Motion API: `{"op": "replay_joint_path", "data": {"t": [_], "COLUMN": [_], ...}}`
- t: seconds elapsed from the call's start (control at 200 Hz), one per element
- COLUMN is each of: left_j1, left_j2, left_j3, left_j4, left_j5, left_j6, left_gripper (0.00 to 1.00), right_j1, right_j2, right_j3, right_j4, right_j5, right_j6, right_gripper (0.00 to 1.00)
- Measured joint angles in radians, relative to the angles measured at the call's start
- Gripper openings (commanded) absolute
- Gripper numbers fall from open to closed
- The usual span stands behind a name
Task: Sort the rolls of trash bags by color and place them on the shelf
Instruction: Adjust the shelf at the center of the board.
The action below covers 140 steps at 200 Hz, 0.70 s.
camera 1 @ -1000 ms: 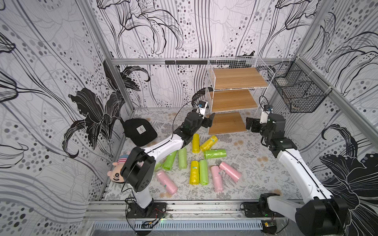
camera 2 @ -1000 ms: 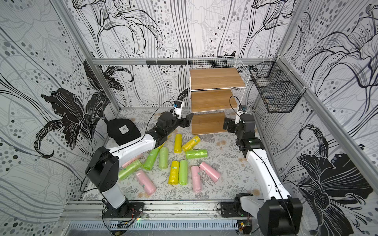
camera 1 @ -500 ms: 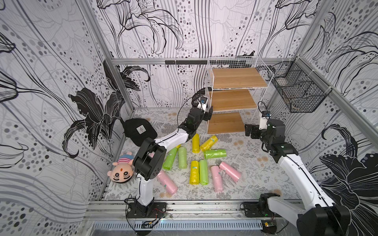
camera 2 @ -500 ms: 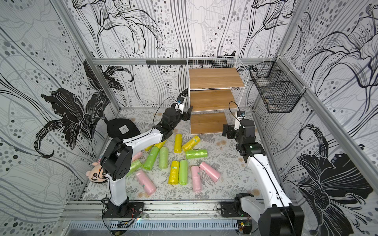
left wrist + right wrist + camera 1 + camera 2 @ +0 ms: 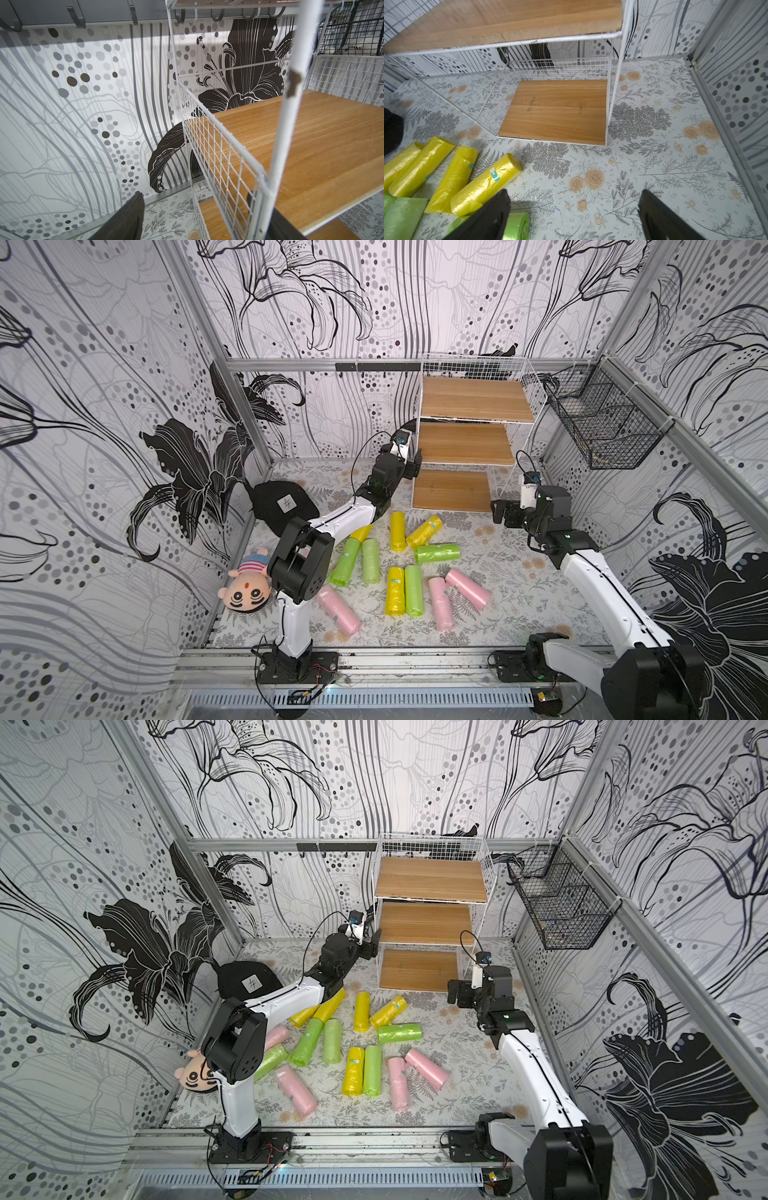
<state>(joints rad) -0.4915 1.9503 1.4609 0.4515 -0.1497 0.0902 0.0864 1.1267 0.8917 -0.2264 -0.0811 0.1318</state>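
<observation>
rolls (image 5: pixel 437 553) lie before shelf (image 5: pixel 465 443)

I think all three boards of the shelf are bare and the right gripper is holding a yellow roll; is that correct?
No: the right wrist view shows the right gripper open and holding nothing; the yellow rolls lie on the floor. The three boards of the shelf are bare.

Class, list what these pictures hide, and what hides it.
Pink roll, in a top view: left arm covers one end.
Doll, same view: face half behind arm.
Teal label, right wrist view: print too small.
Left gripper, left wrist view: shelf post half hides one finger.
</observation>
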Motion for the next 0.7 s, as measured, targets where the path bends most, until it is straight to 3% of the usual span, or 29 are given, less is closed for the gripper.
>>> {"op": "replay_joint_path", "data": {"t": [0.165,0.205,0.365,0.701], "left_j1": [0.005,0.005,-0.013,-0.086], "left_j2": [-0.039,-0.068,-0.218,-0.436], "left_j3": [-0.027,-0.051,-0.163,-0.422], "left_j4": [-0.042,-0.056,-0.118,-0.356], "left_j5": [0.034,0.047,0.103,0.333], "left_j6": [-0.068,-0.096,-0.219,-0.525], "left_gripper": [0.85,0.85,0.86,0.81], "right_j1": [0.0,0.0,0.023,0.381], "right_j2": [0.005,0.005,-0.003,-0.074], "right_j3": [-0.007,-0.012,-0.039,-0.1], "right_j4": [-0.031,-0.047,-0.145,-0.411], "right_j5": [-0.037,-0.046,-0.066,-0.017], "right_j6": [0.031,0.04,0.087,0.229], "right_gripper": [0.96,0.91,0.88,0.82]}}
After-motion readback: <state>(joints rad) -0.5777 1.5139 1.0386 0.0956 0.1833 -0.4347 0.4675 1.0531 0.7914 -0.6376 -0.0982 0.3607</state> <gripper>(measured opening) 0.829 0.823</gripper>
